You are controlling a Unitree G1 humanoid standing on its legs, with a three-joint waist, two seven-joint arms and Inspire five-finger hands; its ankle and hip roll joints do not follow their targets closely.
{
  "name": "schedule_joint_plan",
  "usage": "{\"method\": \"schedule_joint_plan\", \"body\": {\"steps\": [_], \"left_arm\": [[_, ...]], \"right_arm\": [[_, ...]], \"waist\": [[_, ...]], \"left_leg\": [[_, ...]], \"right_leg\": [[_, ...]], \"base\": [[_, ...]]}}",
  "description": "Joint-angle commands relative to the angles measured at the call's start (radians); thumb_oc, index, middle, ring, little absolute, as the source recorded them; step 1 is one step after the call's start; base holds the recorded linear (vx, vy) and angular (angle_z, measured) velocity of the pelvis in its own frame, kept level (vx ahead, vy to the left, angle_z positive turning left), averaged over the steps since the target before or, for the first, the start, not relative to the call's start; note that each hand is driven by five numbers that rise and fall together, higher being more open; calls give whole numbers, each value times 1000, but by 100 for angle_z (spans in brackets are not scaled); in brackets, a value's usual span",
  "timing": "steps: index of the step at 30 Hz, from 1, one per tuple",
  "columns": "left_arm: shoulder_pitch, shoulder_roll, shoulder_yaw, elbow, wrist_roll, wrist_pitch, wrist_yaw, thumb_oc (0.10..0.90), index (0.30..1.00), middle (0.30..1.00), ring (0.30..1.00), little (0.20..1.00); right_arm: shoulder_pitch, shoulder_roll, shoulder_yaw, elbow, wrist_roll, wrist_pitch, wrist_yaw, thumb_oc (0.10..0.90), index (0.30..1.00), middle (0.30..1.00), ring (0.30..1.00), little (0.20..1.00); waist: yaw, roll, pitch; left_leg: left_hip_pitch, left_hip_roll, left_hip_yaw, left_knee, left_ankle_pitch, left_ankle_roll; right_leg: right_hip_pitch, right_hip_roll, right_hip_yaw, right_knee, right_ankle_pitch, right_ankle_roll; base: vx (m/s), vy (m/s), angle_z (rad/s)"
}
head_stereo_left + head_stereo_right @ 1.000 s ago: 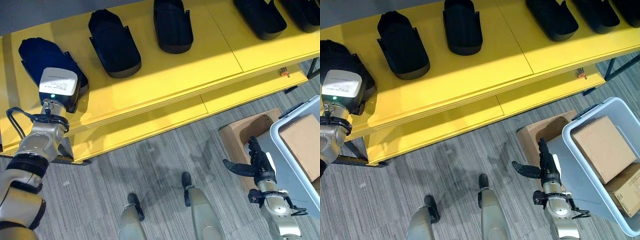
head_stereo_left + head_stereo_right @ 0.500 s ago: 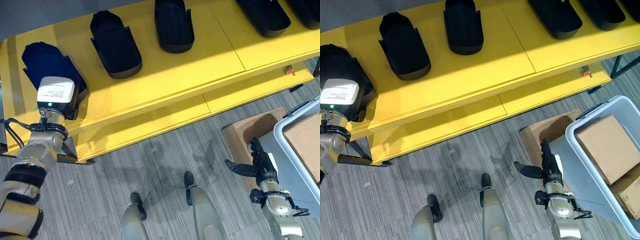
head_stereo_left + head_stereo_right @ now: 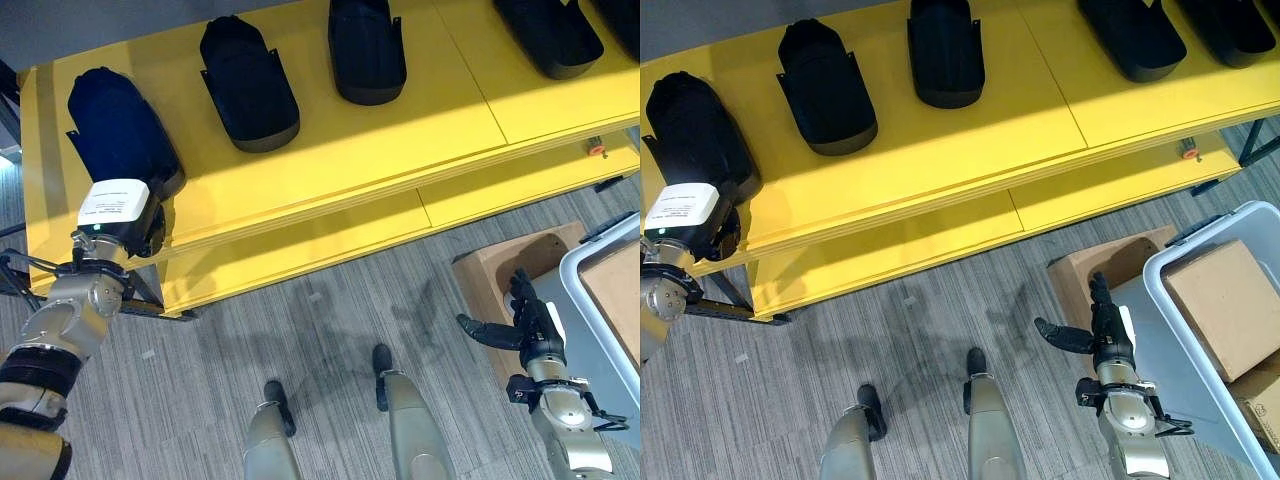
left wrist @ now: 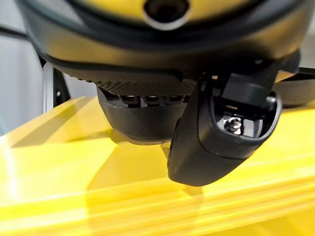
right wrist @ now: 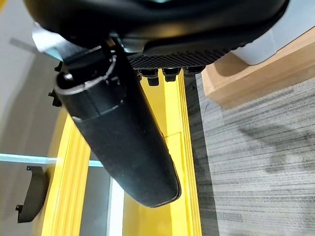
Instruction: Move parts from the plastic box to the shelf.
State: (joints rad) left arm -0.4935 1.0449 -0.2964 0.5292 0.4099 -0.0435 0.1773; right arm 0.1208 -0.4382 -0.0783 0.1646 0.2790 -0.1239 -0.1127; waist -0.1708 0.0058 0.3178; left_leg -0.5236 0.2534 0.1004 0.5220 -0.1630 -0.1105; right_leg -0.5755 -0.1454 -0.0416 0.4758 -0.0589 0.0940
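A yellow shelf (image 3: 400,140) carries several black moulded parts in a row. The leftmost part (image 3: 120,130) lies near the shelf's left end. My left hand (image 3: 148,228) is at the shelf's front edge just before that part; in the left wrist view its thumb (image 4: 221,137) hangs loose over the yellow board and holds nothing. A grey plastic box (image 3: 1175,300) at the lower right holds cardboard boxes (image 3: 1225,305). My right hand (image 3: 1105,335) hovers open beside the box, thumb spread, empty.
More black parts (image 3: 250,80) (image 3: 365,45) (image 3: 545,30) fill the shelf's top board. A lower yellow board (image 3: 300,245) juts out beneath. A wooden stand (image 3: 505,270) sits beside the plastic box. Grey carpet (image 3: 330,320) lies between shelf and box.
The camera has shifted. My left hand has drawn back from the leftmost black part toward the shelf's front edge. The right hand has kept its pose.
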Motion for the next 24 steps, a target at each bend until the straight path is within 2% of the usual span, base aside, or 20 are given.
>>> {"method": "schedule_joint_plan", "body": {"steps": [1, 6, 11, 18, 20, 24], "left_arm": [[43, 108, 50, -59, -82, -2, -47, 900, 1000, 1000, 1000, 1000], [44, 80, 86, -11, -208, 5, -75, 900, 1000, 1000, 1000, 1000], [51, 24, 126, 8, -298, 7, -50, 900, 1000, 1000, 1000, 1000], [55, 30, 133, 9, -254, 19, -42, 900, 1000, 1000, 1000, 1000], [39, 74, 109, 7, -161, 33, -45, 900, 1000, 1000, 1000, 1000], [20, 104, 89, 20, -105, 38, -49, 900, 1000, 1000, 1000, 1000]], "right_arm": [[21, -21, -115, -128, 11, -46, 0, 900, 1000, 1000, 1000, 1000], [23, -10, -119, -123, 15, -33, 18, 900, 1000, 1000, 1000, 1000], [24, -2, -119, -119, 16, -30, 20, 900, 1000, 1000, 1000, 1000], [26, -3, -120, -114, 1, -22, 17, 900, 1000, 1000, 1000, 1000], [24, -8, -116, -111, -10, -17, 16, 900, 1000, 1000, 1000, 1000], [27, -12, -114, -113, -10, -16, 19, 900, 1000, 1000, 1000, 1000]], "waist": [[-4, -28, -36], [-5, -25, -36], [-6, -26, -37], [-3, -27, -34], [-1, -26, -35], [0, -26, -34]], "left_leg": [[-11, 9, -35, -13, 18, 29], [-11, 9, -35, -11, 18, 29], [-14, 11, -33, -4, 17, 29], [-14, 12, -33, -1, 18, 29], [-12, 13, -33, -3, 17, 30], [-10, 12, -34, -6, 16, 30]], "right_leg": [[113, -46, 47, -46, -66, 46], [110, -47, 47, -40, -68, 44], [104, -45, 49, -28, -71, 41], [100, -44, 48, -23, -71, 41], [104, -44, 48, -27, -70, 43], [109, -46, 47, -29, -70, 44]], "base": [[0, 0, 0], [3, -2, 3], [0, 0, 0], [0, 0, 0], [0, 0, 0], [0, 0, 0]]}}
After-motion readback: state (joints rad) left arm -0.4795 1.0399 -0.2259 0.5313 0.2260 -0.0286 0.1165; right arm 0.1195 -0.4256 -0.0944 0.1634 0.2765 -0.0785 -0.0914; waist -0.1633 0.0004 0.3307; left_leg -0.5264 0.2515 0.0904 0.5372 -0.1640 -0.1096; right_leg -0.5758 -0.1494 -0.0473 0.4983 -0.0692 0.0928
